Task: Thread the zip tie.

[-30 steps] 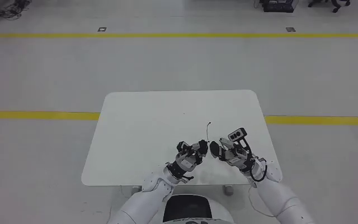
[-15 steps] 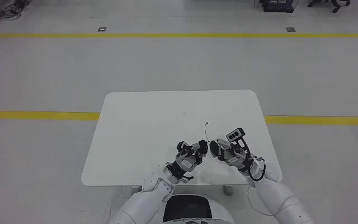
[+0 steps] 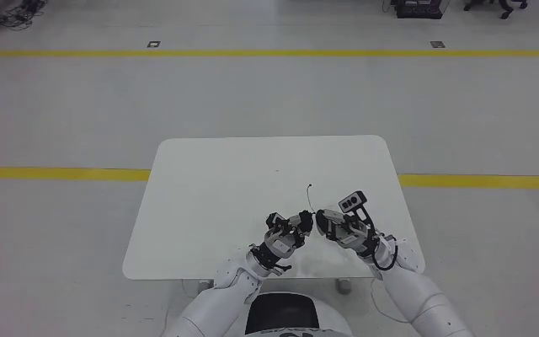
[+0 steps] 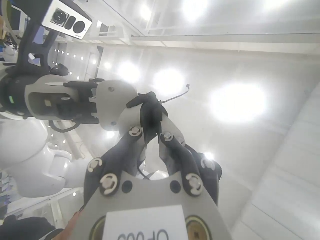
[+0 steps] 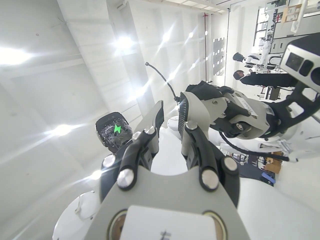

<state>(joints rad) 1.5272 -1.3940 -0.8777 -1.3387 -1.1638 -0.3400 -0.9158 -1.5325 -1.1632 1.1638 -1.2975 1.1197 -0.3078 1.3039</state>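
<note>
Above the white table (image 3: 219, 185), left jaws clench the zip tie (image 3: 311, 200), right jaws gape.

Gripped end of the zip tie (image 5: 163, 77), buried inside the left claw (image 4: 150, 112).

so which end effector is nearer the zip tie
Left. The left end effector is shut on the zip tie; the right end effector is open, close beside that grip.

Left gripper (image 4: 150, 108) fingers pinched together, right gripper (image 5: 171, 116) fingers apart, tips adjacent
</note>
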